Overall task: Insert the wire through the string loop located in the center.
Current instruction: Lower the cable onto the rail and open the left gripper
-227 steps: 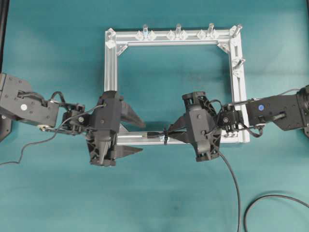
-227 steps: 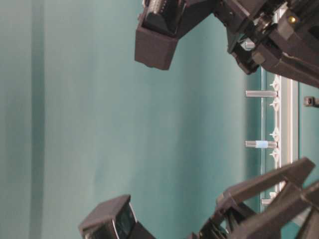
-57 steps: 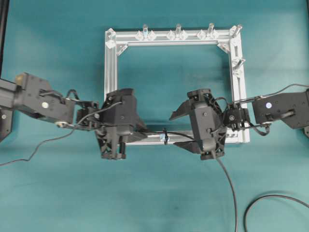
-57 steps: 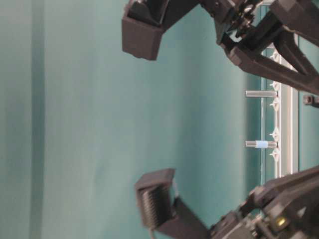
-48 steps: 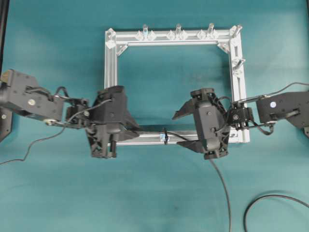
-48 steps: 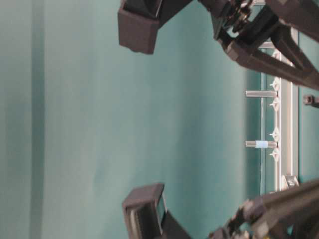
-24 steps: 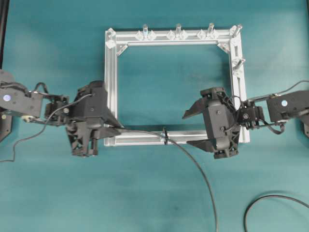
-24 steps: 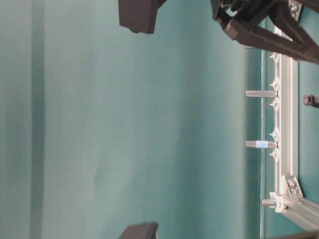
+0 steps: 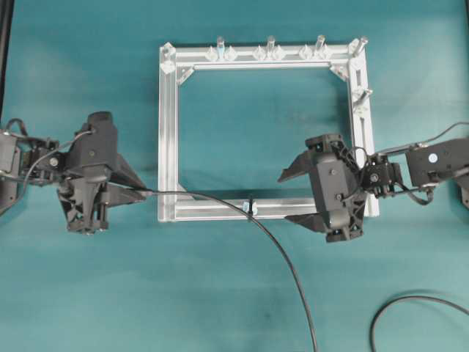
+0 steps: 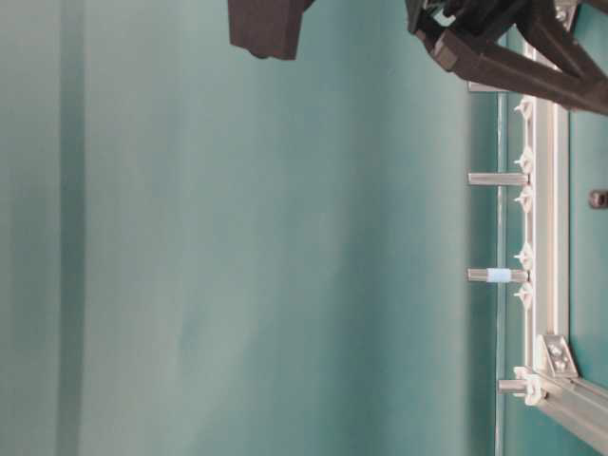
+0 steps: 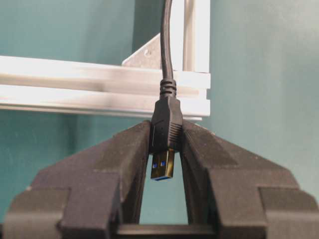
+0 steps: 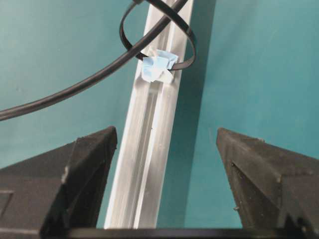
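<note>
Two grippers: left gripper point(image 9: 130, 191) sits off the frame's near-left corner, pinching the plug end of the wire point(image 9: 220, 196); right gripper point(image 9: 293, 196) hovers over the near rail toward its right end, spread wide and holding nothing.
Wire: runs from the plug point(image 11: 166, 130), clamped between the left fingers point(image 11: 127, 154), along the near rail of the aluminium frame point(image 9: 168, 132) and on to the string loop point(image 9: 250, 206); beyond it the wire curves away over the table toward the near edge.
Loop: sits at the middle of the near rail, a pale blue spot at its base; in the right wrist view the wire visibly passes inside the ring point(image 12: 158, 37).
Step in hand: judged as the pull-through, threading itself done and slack being drawn to the left.
Next move calls for: a straight pull along the rail so the cable slides without dragging the loop sideways, then letting the plug go.
</note>
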